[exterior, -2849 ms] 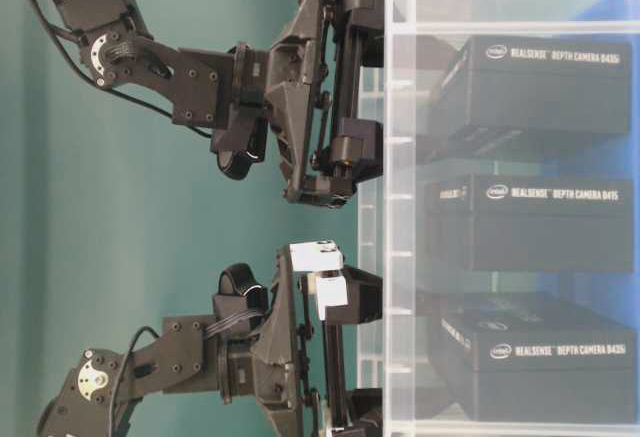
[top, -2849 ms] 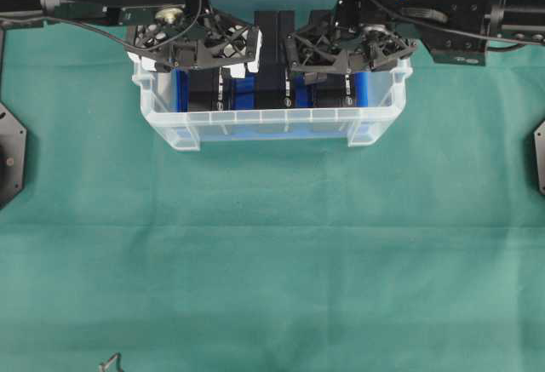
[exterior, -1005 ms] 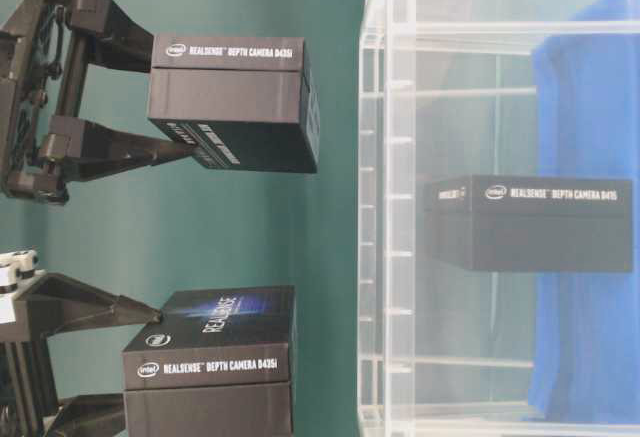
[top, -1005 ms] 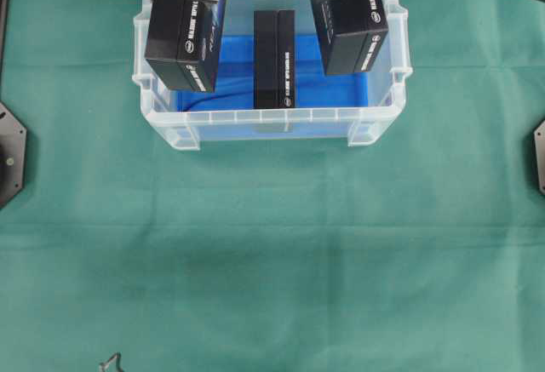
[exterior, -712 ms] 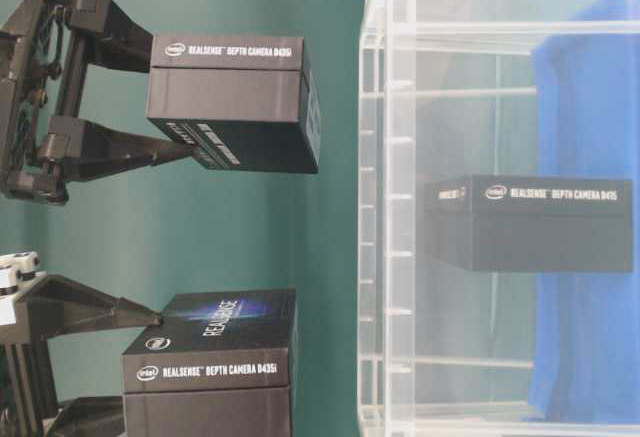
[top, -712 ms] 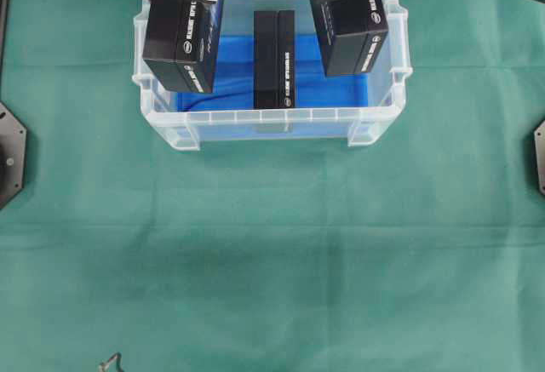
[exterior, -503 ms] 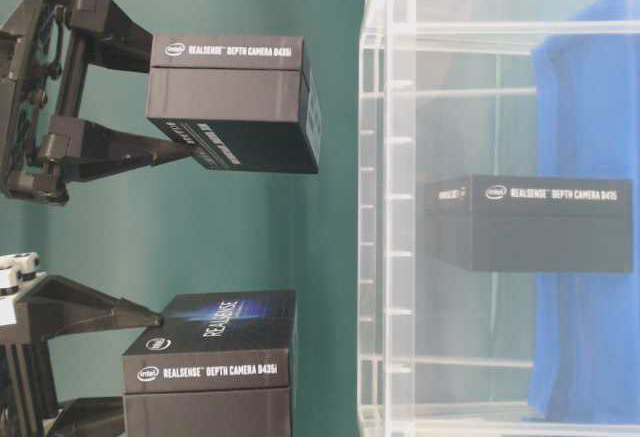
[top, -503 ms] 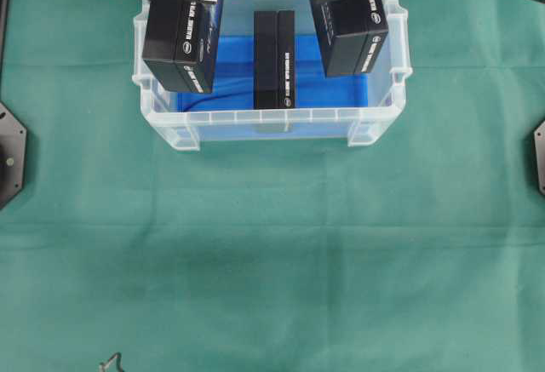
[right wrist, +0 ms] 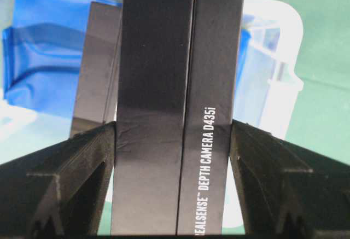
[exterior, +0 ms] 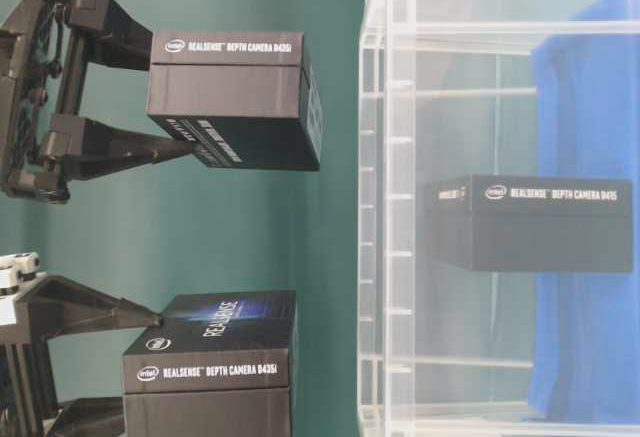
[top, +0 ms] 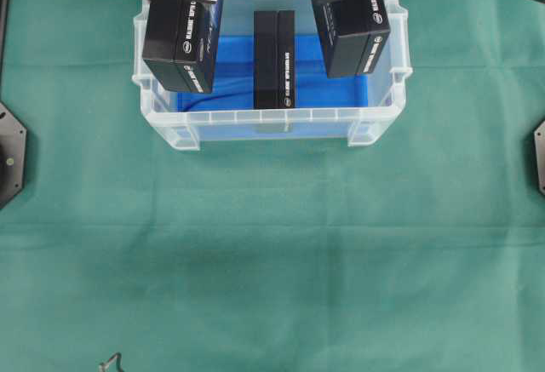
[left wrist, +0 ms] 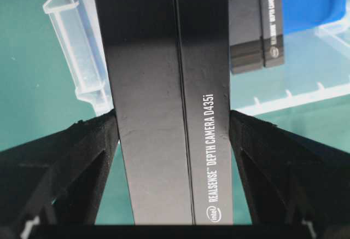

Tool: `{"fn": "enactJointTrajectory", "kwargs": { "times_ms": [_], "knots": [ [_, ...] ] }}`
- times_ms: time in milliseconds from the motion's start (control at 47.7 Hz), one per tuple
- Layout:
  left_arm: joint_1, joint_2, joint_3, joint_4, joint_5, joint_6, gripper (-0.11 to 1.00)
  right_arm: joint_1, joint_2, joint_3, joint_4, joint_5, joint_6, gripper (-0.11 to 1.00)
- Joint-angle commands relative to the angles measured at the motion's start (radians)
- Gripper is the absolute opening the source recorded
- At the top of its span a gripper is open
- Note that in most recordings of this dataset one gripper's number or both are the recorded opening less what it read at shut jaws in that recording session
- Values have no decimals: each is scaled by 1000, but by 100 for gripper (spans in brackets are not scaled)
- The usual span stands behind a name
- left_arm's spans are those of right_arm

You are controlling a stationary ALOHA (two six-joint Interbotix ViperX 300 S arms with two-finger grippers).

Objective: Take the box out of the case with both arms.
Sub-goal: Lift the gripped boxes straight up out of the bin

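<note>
Black boxes: I've got the left gripper (left wrist: pixel 175 140) clamped on the left box (top: pixel 181 36) and the right gripper (right wrist: pixel 175 140) on the right box (top: pixel 353 31), both above the case (top: pixel 272 121). The middle box (top: pixel 274 59) sits inside, far-centre.

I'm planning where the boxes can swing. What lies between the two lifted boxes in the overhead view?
A third black box, lying on the case's blue sheet between the left box and right box.
</note>
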Motion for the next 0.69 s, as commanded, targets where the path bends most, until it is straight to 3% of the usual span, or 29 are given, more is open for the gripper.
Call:
{"fn": "enactJointTrajectory", "kwargs": {
  "times_ms": [0, 670],
  "knots": [
    [2, -20, -28, 5, -2, 0, 64, 3, -40, -29, -6, 2, 0, 67],
    [2, -21, -25, 6, -2, 0, 64, 9, -40, -29, -6, 2, 2, 67]
  ]
}}
